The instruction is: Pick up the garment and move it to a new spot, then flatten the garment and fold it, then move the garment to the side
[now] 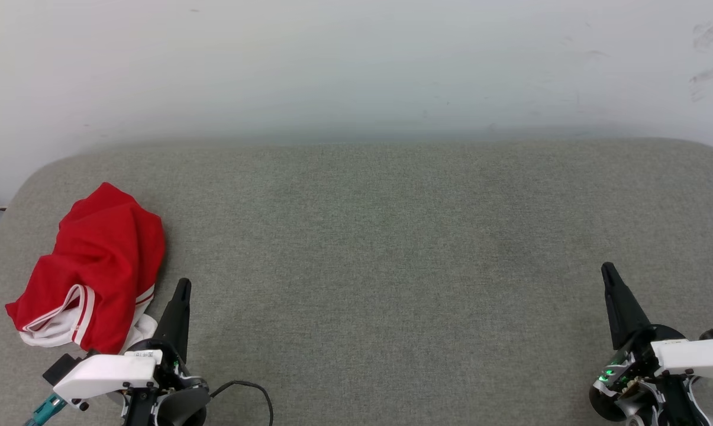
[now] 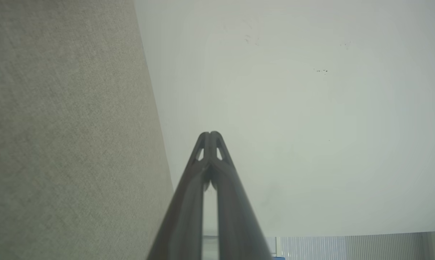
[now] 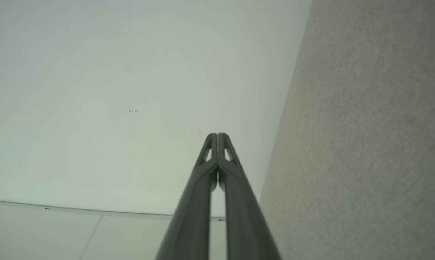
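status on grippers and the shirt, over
Left gripper shut, empty, beside garment. Right gripper shut, empty, far right. Garment crumpled, left end of table. No obstacle seen.

Garment [image 1: 96, 260] btm hidden behind L arm [image 1: 105, 370]; R arm [image 1: 693, 353] cropped.

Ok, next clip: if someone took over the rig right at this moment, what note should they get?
Left gripper: shut, holding nothing, just right of the garment in the head view.
Right gripper: shut, holding nothing, over the near right of the grey surface.
Garment: a crumpled heap at the surface's left end, with white striped trim on the near side.
Done: nothing that shows; the garment is neither flattened nor folded.
Left: pick it up, move it, flatten it, fold it, set it aside.
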Available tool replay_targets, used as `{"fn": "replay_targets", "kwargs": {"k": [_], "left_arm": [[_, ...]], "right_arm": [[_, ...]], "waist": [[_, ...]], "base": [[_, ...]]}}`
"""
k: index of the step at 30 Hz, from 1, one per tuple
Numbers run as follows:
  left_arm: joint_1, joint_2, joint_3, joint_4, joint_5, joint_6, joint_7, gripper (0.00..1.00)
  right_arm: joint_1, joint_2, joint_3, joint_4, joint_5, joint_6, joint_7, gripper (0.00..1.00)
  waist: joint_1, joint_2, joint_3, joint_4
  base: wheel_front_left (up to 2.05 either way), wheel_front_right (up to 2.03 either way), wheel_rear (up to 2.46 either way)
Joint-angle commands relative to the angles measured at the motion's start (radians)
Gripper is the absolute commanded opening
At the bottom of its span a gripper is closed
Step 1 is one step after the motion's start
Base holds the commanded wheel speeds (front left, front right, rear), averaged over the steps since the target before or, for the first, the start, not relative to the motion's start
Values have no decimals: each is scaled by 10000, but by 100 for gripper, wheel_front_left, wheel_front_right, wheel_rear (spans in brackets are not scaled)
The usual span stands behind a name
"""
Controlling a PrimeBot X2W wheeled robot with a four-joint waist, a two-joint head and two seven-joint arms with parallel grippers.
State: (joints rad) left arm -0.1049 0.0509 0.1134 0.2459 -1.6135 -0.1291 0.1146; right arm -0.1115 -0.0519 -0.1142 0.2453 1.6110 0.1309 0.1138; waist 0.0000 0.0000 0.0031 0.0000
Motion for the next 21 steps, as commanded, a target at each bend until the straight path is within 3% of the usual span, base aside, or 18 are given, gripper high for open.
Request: {"fn": "replay_targets", "kwargs": {"k": [1, 8, 9, 21], "left_arm": [[-73, -12, 19, 0, 14, -33, 15, 0], [-73, -12, 23, 0, 14, -33, 15, 0], [1, 0, -4, 7, 1, 2, -2, 100], [477, -23, -187, -71, 208, 7, -543, 100]], "right_arm": [[71, 33, 3, 4, 40, -3, 19, 0], [71, 33, 3, 4, 40, -3, 19, 0], [1, 0, 1, 7, -2, 0, -1, 100], [272, 7, 274, 231, -644, -2, -540, 100]], "waist": [[0, 0, 0, 0], [0, 0, 0, 0], [0, 0, 0, 0], [0, 0, 21, -12]], "base": [[0, 0, 0], [0, 0, 0], [0, 0, 0], [0, 0, 0]]}}
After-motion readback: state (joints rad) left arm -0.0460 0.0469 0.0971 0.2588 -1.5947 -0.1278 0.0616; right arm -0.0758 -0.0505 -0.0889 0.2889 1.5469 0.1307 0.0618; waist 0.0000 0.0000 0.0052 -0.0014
